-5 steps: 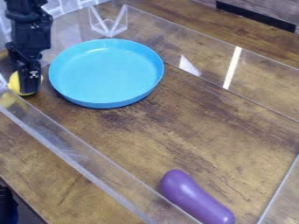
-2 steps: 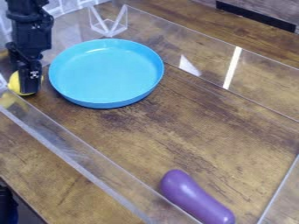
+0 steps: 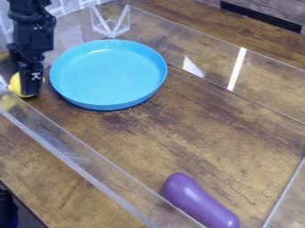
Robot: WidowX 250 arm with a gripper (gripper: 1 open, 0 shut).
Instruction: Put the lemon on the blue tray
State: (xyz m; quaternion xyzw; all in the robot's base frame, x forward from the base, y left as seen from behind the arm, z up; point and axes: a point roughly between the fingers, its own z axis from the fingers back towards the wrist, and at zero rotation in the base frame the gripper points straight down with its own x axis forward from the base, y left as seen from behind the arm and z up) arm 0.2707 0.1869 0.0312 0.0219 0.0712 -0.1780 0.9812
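One arm, one fruit, one dish, catalogued from the hand outward:

- Gripper (image 3: 28, 82): black, pointing straight down at the far left of the view, low over the wood. Jaws drawn in as far as the fruit allows, clamped on the lemon.
- Lemon (image 3: 16, 83): small, bright yellow; about half shows at the left of the fingers, the rest hidden behind them. It sits at table level, just left of the tray and outside its rim.
- Tray (image 3: 107, 74): large, round, bright blue, shallow, raised rim; nothing in it. Its left edge lies just beside the gripper.
- Step in hand, as judged: grasp made, lift not yet begun. To do it well, raise the lemon straight up until it clears the rim, carry it right toward the tray's middle, lower before release. A smooth oval may slip or roll, so a low release away from the rim is the safer choice.
- Risk, as judged: sideways travel too low would knock the rim and push the tray.
- Eggplant (image 3: 201, 201): purple, elongated, lying at the lower right, well apart from the tray; not part of the task.
- Table (image 3: 179, 125): dark, weathered wood planks, with bright glare streaks at the upper right.
- Barrier (image 3: 71, 156): clear plastic walls bordering the work area, one running across the lower left.
- Stand (image 3: 113, 20): clear, angular piece behind the tray; its purpose cannot be told.
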